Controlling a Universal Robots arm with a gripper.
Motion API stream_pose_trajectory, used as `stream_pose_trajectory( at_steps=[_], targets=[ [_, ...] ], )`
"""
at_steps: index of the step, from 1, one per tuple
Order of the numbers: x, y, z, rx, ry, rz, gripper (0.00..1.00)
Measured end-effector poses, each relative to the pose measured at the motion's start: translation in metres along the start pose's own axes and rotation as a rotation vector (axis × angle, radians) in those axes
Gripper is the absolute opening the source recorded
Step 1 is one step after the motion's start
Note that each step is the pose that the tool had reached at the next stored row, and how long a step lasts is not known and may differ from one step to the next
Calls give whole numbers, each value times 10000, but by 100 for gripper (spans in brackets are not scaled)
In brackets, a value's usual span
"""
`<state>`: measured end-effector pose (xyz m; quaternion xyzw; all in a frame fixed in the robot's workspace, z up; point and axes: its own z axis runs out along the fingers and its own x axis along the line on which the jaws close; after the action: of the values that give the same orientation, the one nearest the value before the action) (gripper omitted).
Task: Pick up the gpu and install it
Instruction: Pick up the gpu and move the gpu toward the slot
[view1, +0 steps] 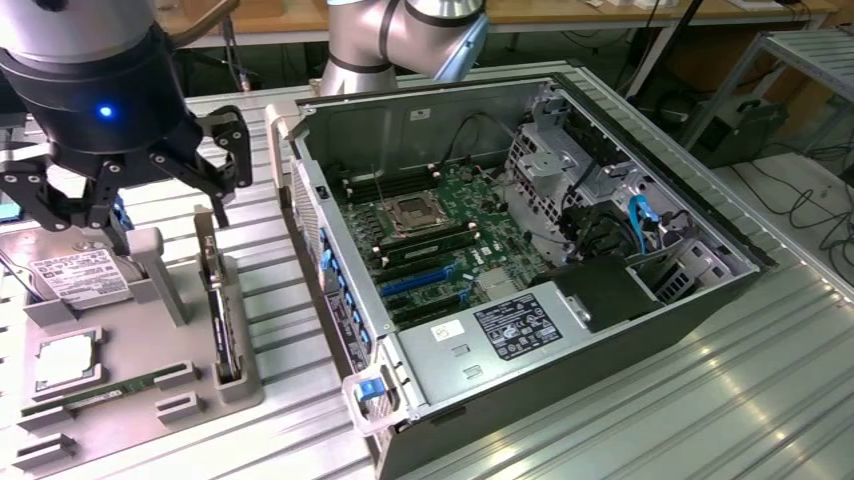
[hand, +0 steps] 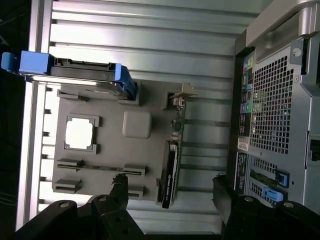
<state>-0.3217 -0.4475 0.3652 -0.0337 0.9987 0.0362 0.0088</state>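
Above the grey tray (view1: 127, 345), the gripper (view1: 147, 210) hangs, fingers (hand: 119, 189) spread wide and empty. The gpu (hand: 172, 150) stands on edge below, long axis crossing their gap.

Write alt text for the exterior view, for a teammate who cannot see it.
The open gripper hangs empty above a gray parts tray, where the gpu stands on edge in its slot. A hard drive, a processor and a memory stick also lie on the tray; the open computer case sits at the exterior view's right, motherboard exposed.
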Motion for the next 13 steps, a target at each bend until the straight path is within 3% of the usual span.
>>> stream_pose_trajectory(
  at_steps=[13],
  targets=[
    [-31, 17, 183, 5, -21, 274, 78]
  ],
)
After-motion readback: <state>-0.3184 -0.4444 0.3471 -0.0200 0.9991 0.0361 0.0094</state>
